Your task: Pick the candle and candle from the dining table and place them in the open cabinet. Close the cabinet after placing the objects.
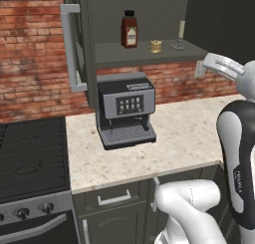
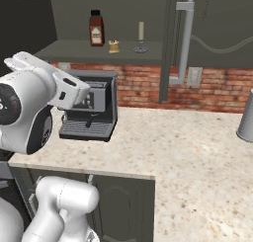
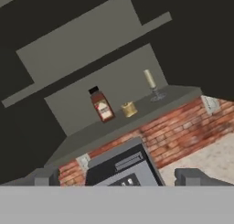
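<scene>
Both candles stand on the bottom shelf (image 1: 149, 56) of the open cabinet. The slim beige stick candle (image 1: 180, 33) (image 2: 141, 34) (image 3: 151, 81) on its grey disc base is at the right. The squat yellowish candle (image 1: 156, 46) (image 2: 114, 46) (image 3: 129, 109) sits to its left. The cabinet's left door (image 1: 74, 19) and right door (image 2: 174, 33) swing outward, their silver bar handles showing. My gripper (image 3: 119, 178) is open and holds nothing. It hangs in front of the shelf and the coffee machine. The dining table is out of view.
A dark red sauce bottle (image 1: 129, 30) (image 2: 96, 28) stands on the shelf left of the candles. A grey coffee machine (image 1: 125, 108) sits on the speckled counter (image 1: 184, 133) below. A black stove (image 1: 30, 158) lies left, and a grey cup (image 2: 245, 120) far right.
</scene>
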Available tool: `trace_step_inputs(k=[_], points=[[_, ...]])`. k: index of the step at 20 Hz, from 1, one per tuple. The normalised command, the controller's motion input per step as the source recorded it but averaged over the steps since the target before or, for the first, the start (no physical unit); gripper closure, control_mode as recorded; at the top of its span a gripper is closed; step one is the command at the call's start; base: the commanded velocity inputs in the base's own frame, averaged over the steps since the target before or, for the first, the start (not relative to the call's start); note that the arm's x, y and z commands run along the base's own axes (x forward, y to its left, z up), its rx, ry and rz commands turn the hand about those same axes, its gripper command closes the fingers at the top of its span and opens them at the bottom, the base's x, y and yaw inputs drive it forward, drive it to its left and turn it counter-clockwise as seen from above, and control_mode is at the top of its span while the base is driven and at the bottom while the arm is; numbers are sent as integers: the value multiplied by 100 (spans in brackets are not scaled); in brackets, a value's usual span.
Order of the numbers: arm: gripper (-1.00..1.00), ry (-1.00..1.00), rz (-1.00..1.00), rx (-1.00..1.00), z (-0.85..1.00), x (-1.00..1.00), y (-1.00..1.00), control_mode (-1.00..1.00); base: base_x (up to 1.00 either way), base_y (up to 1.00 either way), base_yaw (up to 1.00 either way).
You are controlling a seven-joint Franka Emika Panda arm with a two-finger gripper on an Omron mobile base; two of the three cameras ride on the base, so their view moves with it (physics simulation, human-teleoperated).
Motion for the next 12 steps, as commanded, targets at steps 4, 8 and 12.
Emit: trace_step_inputs(k=[4,8,12], points=[[-100,-9,0,9,24,-62,-6,-100,0,0,0],[-100,-5,0,9,6,-72,-13,-100,0,0,0],[-100,0,0,10,1,-61,-26,-100,0,0,0]])
